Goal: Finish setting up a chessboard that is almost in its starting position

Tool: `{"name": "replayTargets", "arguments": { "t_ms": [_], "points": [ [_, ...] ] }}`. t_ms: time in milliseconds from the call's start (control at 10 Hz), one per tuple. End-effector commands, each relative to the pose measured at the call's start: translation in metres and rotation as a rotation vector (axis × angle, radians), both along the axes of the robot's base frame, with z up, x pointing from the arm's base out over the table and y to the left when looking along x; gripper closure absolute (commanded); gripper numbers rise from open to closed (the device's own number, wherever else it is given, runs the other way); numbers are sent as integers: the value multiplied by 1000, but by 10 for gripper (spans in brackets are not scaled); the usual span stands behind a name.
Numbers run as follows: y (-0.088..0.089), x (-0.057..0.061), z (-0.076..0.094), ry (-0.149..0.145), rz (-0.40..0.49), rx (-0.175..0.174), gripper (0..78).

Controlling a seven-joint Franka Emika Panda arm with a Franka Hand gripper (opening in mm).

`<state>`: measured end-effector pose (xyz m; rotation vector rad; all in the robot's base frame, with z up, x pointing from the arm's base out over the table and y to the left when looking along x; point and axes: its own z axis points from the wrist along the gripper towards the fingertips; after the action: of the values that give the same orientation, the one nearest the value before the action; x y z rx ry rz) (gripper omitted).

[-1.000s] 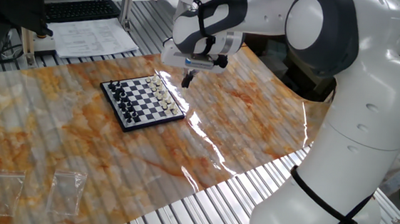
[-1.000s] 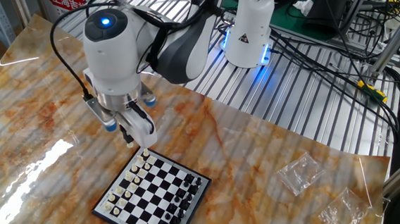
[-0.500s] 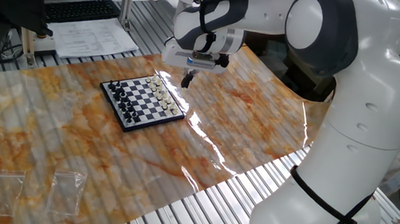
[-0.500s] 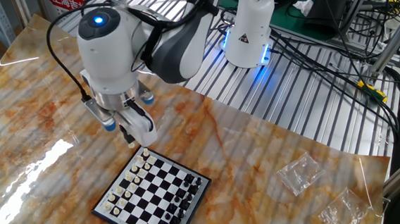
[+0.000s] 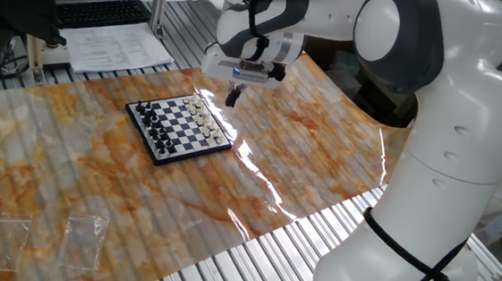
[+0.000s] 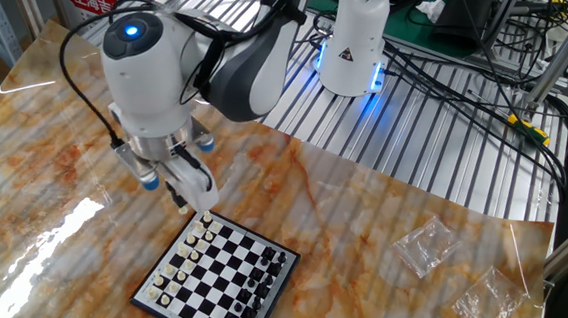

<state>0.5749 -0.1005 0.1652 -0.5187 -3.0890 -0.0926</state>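
The chessboard (image 5: pixel 179 128) lies flat on the marbled table (image 5: pixel 322 155), black pieces on its left, cream on its right. Just past its cream-side corner hangs the gripper (image 5: pixel 233 96) – above the table, not touching the board – its jaws are shut; whether they hold anything thin I cannot tell

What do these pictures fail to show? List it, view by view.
- Small black-and-white checkered chessboard, one fixed view: pieces too tiny to tell which is out of place.
- Chessboard, the other fixed view: piece types still too small to identify.
- Two-finger gripper, both views: fingertips small and dark; whether they hold anything thin is unclear.
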Motion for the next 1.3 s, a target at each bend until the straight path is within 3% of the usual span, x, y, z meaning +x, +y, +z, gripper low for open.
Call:
{"name": "replayTargets", "arguments": {
  "t_ms": [100,500,1300],
  "points": [
    [0,22,4,-3,-6,-7,764],
    [7,37,-4,-17,-25,-16,764],
    [16,56,-16,-28,-48,-17,764]
  ]
}}
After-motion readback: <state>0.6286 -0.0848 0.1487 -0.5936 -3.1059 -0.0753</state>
